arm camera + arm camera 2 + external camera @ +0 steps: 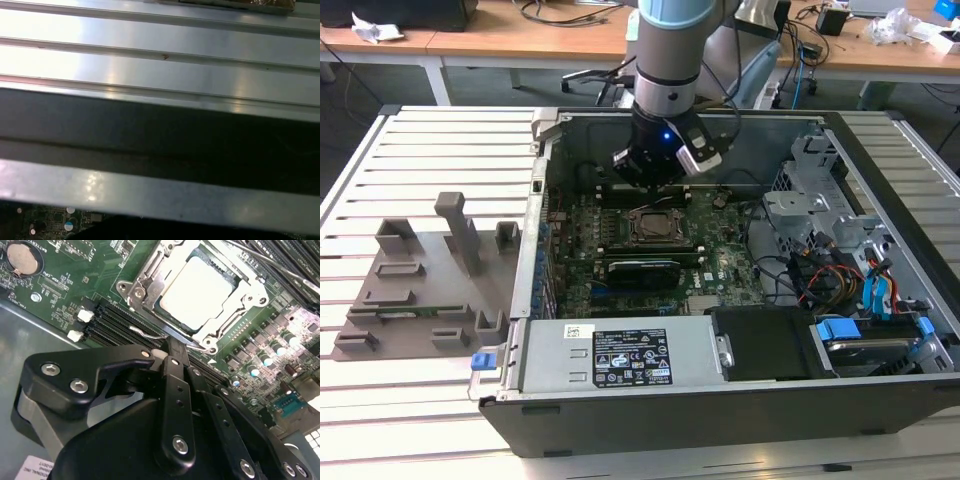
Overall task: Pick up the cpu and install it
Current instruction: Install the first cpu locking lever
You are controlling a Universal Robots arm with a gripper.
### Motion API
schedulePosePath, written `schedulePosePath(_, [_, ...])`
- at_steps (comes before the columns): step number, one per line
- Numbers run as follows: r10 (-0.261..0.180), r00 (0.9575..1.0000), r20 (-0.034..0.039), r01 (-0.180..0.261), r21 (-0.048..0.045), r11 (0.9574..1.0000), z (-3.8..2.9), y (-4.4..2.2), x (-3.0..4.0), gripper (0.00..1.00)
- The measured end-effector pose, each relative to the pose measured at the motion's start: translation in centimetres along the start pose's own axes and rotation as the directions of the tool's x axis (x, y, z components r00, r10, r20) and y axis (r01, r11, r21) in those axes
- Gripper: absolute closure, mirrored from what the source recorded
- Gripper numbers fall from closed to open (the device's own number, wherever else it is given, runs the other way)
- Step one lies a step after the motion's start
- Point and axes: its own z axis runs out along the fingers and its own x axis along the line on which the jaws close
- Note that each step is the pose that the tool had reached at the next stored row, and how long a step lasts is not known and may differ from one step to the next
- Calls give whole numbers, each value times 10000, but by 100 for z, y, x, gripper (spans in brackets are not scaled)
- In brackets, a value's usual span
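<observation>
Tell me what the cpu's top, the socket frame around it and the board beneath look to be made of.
cpu: pale, matte silvery-white top, probably metal; smooth, even sheen.
Socket frame: bright bare metal, likely steel; shiny stamped edges and screw heads.
Motherboard: green circuit board, glossy lacquered look, fine traces and white print.

The arm's black wrist is sitting above the gripper (655, 178) in the exterior view, so its fingers are staying in sight beneath it. In the second wrist view the gripper's black linkage (175, 405) is covering the near part of the green board (60, 295), and the silver socket frame (145, 290) around the cpu (197, 290) is running off the picture's edge. In the first wrist view the grey case wall (160, 190) is hiding nearly all the board, leaving a sliver at one corner.
</observation>
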Motion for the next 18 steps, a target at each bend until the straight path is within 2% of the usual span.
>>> schedulePosePath(5, [1, 10000, -26, 0, 37, 10000, 23, -12, -53, 89])
schedulePosePath(11, [3, 10000, -49, -2, 101, 9999, 89, -23, -125, 89])
schedulePosePath(12, [2, 10000, -51, -2, 118, 9999, 100, -25, -135, 89])
schedulePosePath(13, [5, 10000, -63, -4, 201, 9998, 130, -36, -158, 89])
schedulePosePath(14, [1, 10000, -47, -1, 30, 10000, 146, -22, -199, 89])
schedulePosePath(15, [0, 10000, -37, 0, -67, 10000, 150, -23, -207, 89])
schedulePosePath(17, [1, 10000, -34, -1, -68, 10000, 131, -21, -208, 89])
schedulePosePath(18, [1, 10000, -38, -2, -63, 10000, 92, -20, -208, 89])
